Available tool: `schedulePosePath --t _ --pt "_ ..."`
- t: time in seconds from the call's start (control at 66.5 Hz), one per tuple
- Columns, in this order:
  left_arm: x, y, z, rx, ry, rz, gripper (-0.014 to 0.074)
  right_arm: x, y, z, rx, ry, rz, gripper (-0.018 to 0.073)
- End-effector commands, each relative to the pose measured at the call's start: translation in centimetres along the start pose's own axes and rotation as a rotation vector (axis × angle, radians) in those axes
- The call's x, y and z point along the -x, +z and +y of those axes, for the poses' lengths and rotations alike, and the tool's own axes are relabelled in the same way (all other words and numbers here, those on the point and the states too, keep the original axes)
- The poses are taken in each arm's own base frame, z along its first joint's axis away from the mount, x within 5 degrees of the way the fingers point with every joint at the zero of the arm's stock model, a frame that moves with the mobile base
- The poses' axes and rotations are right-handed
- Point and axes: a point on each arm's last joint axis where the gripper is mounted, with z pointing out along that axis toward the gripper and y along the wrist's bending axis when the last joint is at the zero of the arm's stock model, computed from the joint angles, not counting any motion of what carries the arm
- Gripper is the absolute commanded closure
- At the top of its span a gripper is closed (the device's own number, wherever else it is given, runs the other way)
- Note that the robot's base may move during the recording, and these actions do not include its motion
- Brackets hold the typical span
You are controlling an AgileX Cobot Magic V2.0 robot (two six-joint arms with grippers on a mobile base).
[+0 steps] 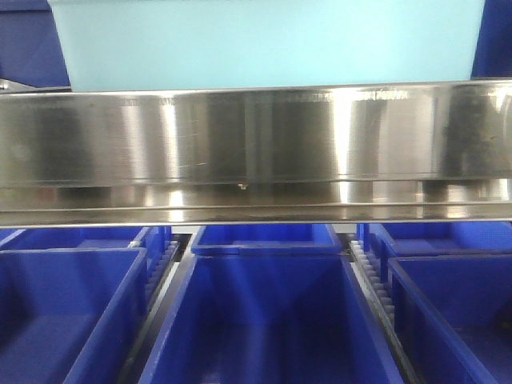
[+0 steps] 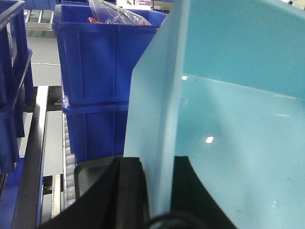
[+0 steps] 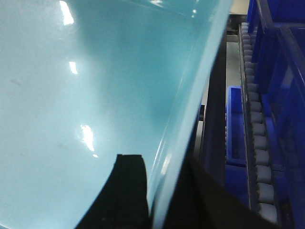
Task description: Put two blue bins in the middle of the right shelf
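Observation:
A light blue bin (image 1: pixel 264 40) fills the top of the front view, above a steel shelf beam (image 1: pixel 256 144). My left gripper (image 2: pixel 159 191) is shut on the left wall of this light blue bin (image 2: pixel 238 119). One black finger (image 2: pixel 128 191) is outside the wall and the other is inside. My right gripper (image 3: pixel 159 195) is shut on the right wall of the same bin (image 3: pixel 71 95), with its inner finger (image 3: pixel 126 191) against the pale inside. Neither gripper shows in the front view.
Dark blue bins (image 1: pixel 264 320) sit in rows on the level under the beam, with roller tracks between them. Left of my left hand two dark blue bins (image 2: pixel 95 62) are stacked, the top one holding a plastic bag (image 2: pixel 116 16). Rollers (image 3: pixel 259 143) and more dark blue bins (image 3: pixel 281 71) lie to the right.

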Motion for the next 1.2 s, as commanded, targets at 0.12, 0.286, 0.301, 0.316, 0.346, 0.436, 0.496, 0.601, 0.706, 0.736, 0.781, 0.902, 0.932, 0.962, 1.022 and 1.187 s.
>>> schedulePosePath --t 0.12,0.286,0.301,0.316,0.346,0.436,0.496,0.601,0.706,0.736,0.781,0.902,0.932,0.962,1.022,1.187 --pt "1.4 -1.0 -0.4 -0.054 -0.067 -0.105 0.0708 0.3 -0.3 0.0 -0.003 -0.037 -0.025 0.0712" --pt "1.4 -1.0 -0.4 -0.054 -0.067 -0.105 0.0708 0.3 -0.3 0.0 -0.003 -0.037 -0.025 0.0712" --pt "1.4 -1.0 -0.4 -0.054 -0.067 -0.105 0.0708 0.3 -0.3 0.0 -0.003 -0.037 -0.025 0.0712" --pt "1.4 -1.0 -0.4 -0.054 -0.067 -0.105 0.0708 0.3 -0.3 0.0 -0.003 -0.037 -0.025 0.0712" --pt "1.4 -1.0 -0.4 -0.054 -0.067 -0.105 0.0708 0.3 -0.3 0.0 -0.003 -0.037 -0.025 0.0712" --pt "1.4 -1.0 -0.4 -0.054 -0.067 -0.105 0.0708 0.3 -0.3 0.0 -0.003 -0.037 -0.025 0.0712" --pt "1.4 -1.0 -0.4 -0.054 -0.067 -0.105 0.0708 0.3 -0.3 0.0 -0.003 -0.037 -0.025 0.0712" --pt "1.4 -1.0 -0.5 -0.056 -0.069 -0.105 0.0708 0.3 -0.3 0.0 0.000 -0.035 -0.029 0.0712" --pt "0.9 -0.9 -0.5 -0.064 -0.090 -0.048 0.0708 0.4 -0.3 0.1 0.009 -0.029 -0.033 0.0712" --pt "0.6 -0.9 -0.6 -0.064 -0.096 -0.017 0.0708 0.4 -0.3 0.1 0.009 -0.028 -0.032 0.0712" --pt "0.1 -0.9 -0.5 -0.055 -0.096 0.036 0.0708 0.3 -0.3 0.1 0.009 -0.028 -0.027 0.0712" --pt "-1.2 -1.0 -0.2 -0.020 -0.084 0.175 0.0708 0.3 -0.2 0.1 0.008 -0.028 -0.022 0.0712" --pt "-1.5 -1.0 -0.1 -0.005 -0.074 0.199 0.0708 0.2 0.0 0.1 0.008 -0.028 -0.018 0.0712" --pt "-1.7 -1.0 0.0 0.003 -0.070 0.222 0.0708 0.2 0.2 0.1 0.008 -0.028 -0.017 0.0712" --pt "-2.1 -0.9 0.1 0.020 -0.061 0.255 0.0708 0.2 0.6 0.0 0.007 -0.027 -0.006 0.0712" --pt "-3.6 -0.1 0.6 0.066 -0.036 0.351 0.0708 -0.2 2.2 -0.1 0.004 -0.025 0.031 0.0712"
